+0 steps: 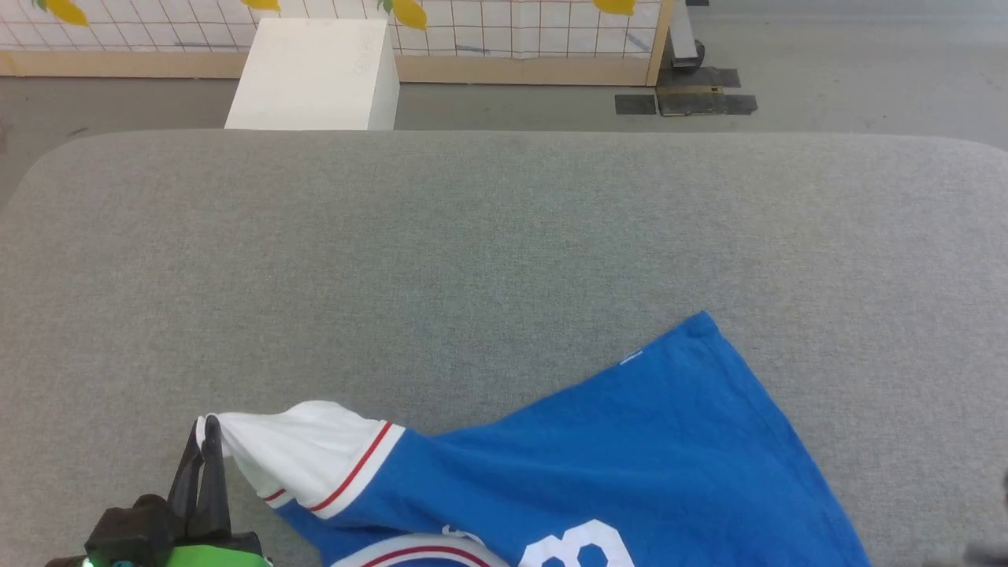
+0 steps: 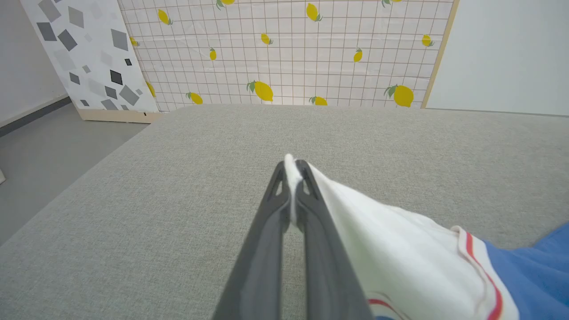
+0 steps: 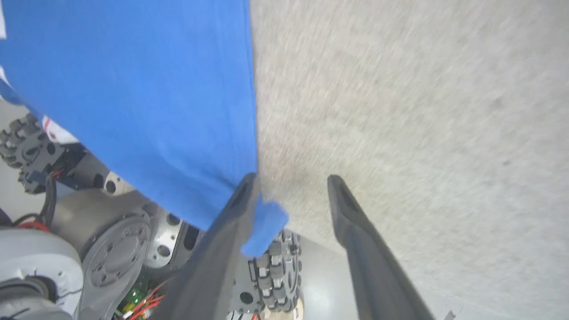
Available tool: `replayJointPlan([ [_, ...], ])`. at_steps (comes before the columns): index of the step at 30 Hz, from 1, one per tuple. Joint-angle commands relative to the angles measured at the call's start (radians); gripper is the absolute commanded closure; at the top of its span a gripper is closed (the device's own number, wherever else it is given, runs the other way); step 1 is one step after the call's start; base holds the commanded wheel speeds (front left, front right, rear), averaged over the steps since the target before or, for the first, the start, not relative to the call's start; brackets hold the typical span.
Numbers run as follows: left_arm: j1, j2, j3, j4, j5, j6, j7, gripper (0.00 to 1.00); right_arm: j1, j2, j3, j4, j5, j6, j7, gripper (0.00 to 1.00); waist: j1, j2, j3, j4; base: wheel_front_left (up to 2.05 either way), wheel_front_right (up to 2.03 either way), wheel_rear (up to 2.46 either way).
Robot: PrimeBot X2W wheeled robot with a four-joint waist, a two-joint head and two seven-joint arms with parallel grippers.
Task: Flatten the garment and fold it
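Observation:
The garment [image 1: 630, 449], a royal-blue jersey with a white sleeve edged in red, lies on the grey padded table [image 1: 472, 252] at the near right, white lettering partly cut off by the bottom edge. My left gripper [image 1: 209, 429] is shut on the tip of the white sleeve [image 2: 378, 235], pinched between its fingertips in the left wrist view [image 2: 293, 166]. In the right wrist view my right gripper [image 3: 293, 182] stands open, a blue corner of the garment [image 3: 262, 222] lying against its left finger over the table's near edge.
A white box [image 1: 315, 75] stands on the floor beyond the table's far edge. A lemon-print gridded panel [image 2: 284, 53] and a grey-speckled board [image 2: 89, 58] stand behind. The robot's wheeled base [image 3: 133, 249] shows below the table edge.

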Motion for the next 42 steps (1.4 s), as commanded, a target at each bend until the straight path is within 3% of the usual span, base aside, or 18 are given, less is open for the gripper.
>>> replayJointPlan([
  [1, 0.001, 0.001, 0.002, -0.001, 0.016, -0.003, -0.004, 1.0, -0.047, -0.009, -0.049, -0.023, -0.001, -0.001, -0.015, 0.0, 0.0001, -0.0001, -0.001, 0.0, 0.0, 0.0, 0.0],
  [7, -0.018, 0.001, -0.022, 0.001, 0.021, -0.004, -0.004, 1.0, -0.198, -0.016, -0.198, -0.116, -0.038, -0.001, 0.032, 0.0, 0.0001, -0.0001, 0.012, 0.027, 0.0, 0.0, 0.0],
  [11, -0.037, 0.001, -0.044, -0.002, 0.023, -0.005, -0.004, 1.0, -0.31, 0.012, -0.204, -0.15, -0.093, -0.001, 0.113, 0.0, 0.0001, -0.0001, 0.032, 0.059, 0.0, 0.0, 0.0],
  [18, -0.069, 0.0, -0.065, -0.008, 0.017, -0.006, -0.004, 1.0, -0.529, 0.096, -0.057, -0.14, -0.206, -0.001, 0.319, 0.0, 0.0001, -0.0001, 0.079, 0.107, 0.0, 0.0, 0.0],
  [27, -0.116, -0.002, -0.11, -0.006, 0.006, 0.002, -0.004, 1.0, -0.778, 0.259, 0.155, 0.065, -0.252, -0.001, 0.49, 0.0, 0.0001, -0.0001, 0.153, 0.155, 0.0, 0.0, 0.0],
  [35, -0.161, -0.003, -0.139, 0.005, -0.011, 0.009, -0.004, 1.0, -0.87, 0.34, 0.265, 0.258, -0.248, -0.001, 0.462, 0.0, 0.0001, -0.0001, 0.204, 0.192, 0.0, 0.0, 0.0],
  [42, -0.172, -0.003, -0.144, 0.009, -0.019, 0.017, -0.004, 1.0, -0.837, 0.353, 0.379, 0.343, -0.214, -0.001, 0.37, 0.0, 0.0001, -0.0001, 0.218, 0.204, 0.0, 0.0, 0.0],
])
